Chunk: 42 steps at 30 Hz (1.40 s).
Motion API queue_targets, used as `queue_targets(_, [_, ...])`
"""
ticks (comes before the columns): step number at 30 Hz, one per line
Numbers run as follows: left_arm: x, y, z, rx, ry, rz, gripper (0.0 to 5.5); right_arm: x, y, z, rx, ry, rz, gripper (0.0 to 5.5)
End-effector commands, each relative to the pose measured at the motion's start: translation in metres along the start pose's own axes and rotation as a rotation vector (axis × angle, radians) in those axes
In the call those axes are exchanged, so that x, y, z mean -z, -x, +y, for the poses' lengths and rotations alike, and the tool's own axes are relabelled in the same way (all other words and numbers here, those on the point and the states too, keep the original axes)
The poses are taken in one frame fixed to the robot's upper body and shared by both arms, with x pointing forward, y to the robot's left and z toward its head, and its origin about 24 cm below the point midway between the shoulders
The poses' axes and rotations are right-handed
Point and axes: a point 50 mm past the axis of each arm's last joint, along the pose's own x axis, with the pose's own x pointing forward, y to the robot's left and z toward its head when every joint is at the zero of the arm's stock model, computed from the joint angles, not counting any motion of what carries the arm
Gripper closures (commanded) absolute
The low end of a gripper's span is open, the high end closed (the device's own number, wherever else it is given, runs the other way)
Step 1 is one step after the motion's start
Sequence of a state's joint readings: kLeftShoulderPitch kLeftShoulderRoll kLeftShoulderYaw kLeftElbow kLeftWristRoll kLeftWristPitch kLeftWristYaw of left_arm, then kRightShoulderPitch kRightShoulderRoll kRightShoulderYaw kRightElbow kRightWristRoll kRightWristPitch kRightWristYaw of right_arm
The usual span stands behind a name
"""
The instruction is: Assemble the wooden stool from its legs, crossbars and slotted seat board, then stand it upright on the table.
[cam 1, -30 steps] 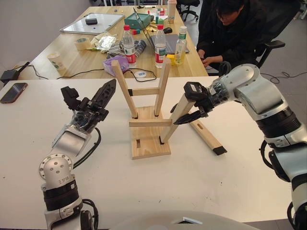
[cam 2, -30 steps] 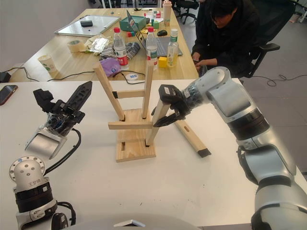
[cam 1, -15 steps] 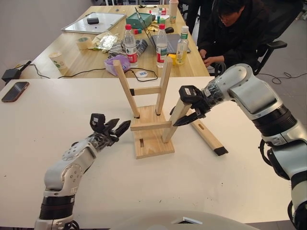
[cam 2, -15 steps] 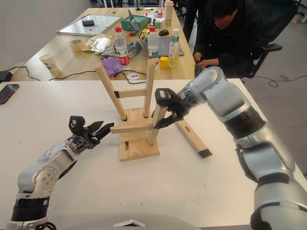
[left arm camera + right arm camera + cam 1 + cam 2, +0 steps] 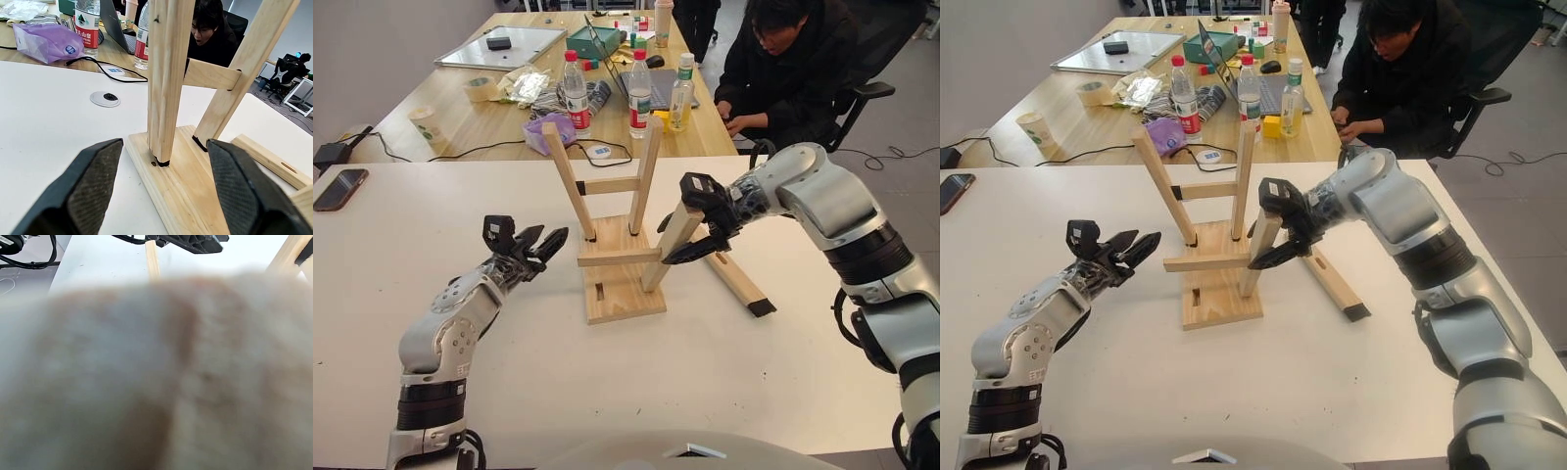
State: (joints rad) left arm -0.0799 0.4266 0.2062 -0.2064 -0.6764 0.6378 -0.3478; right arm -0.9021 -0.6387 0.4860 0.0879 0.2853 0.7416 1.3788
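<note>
Three legs (image 5: 567,179) stand in the board (image 5: 625,294), mid-frame; a loose leg (image 5: 741,284) lies right. Two crossbars (image 5: 612,185). The left gripper (image 5: 548,238) gapes wide; the right gripper (image 5: 681,235) seemingly clamps one.

Your seat board (image 5: 625,299) lay flat on the table (image 5: 724,362). A left leg (image 5: 566,181) and a right leg (image 5: 646,176) stood up from its far side, leaning apart, with a crossbar (image 5: 610,186) between them. A third leg (image 5: 664,253) stood tilted nearer you, its crossbar (image 5: 612,257) sticking out left. Your last leg (image 5: 736,279) lay loose on the right.
</note>
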Motion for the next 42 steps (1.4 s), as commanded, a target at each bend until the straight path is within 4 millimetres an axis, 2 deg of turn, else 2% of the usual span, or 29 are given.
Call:
queue_targets(1, [-0.010, 0.000, 0.007, -0.027, 0.013, -0.034, 2.37, 0.021, -0.014, 0.003, -0.006, -0.123, 0.004, 1.61])
queue_targets(7, [-0.018, 0.001, 0.014, -0.027, 0.058, -0.065, 2.37, -0.008, 0.017, 0.002, 0.024, -0.161, -0.182, 1.61])
queue_targets(12, [-0.026, 0.000, 0.019, -0.012, 0.080, -0.080, 2.37, -0.019, 0.037, 0.010, 0.007, -0.148, -0.262, 1.61])
queue_targets(14, [-0.029, -0.001, 0.020, -0.004, 0.084, -0.083, 2.37, -0.026, 0.051, 0.013, -0.010, -0.149, -0.334, 1.61])
queue_targets(17, [-0.033, -0.003, 0.021, 0.005, 0.090, -0.084, 2.37, -0.053, 0.081, 0.017, -0.037, -0.122, -0.550, 1.61])
queue_targets(20, [-0.035, -0.006, 0.022, 0.011, 0.091, -0.082, 2.37, -0.082, 0.104, 0.017, -0.005, -0.046, -0.807, 2.11])
queue_targets(24, [-0.039, -0.008, 0.024, 0.011, 0.089, -0.080, 2.37, -0.081, 0.085, 0.028, -0.024, -0.030, -0.850, 2.79])
queue_targets(28, [-0.039, -0.011, 0.026, -0.002, 0.084, -0.071, 2.37, -0.081, 0.071, 0.031, -0.083, -0.098, -0.931, 3.42])
queue_targets(37, [-0.034, -0.015, 0.022, -0.002, 0.095, -0.063, 2.37, -0.064, 0.037, 0.032, -0.158, -0.254, -0.909, 4.96])
queue_targets(40, [-0.034, -0.014, 0.022, -0.001, 0.098, -0.065, 2.37, -0.061, 0.033, 0.034, -0.170, -0.272, -0.916, 5.45])
queue_targets(42, [-0.034, -0.015, 0.021, 0.001, 0.099, -0.066, 2.37, -0.063, 0.035, 0.035, -0.182, -0.266, -0.928, 5.48])
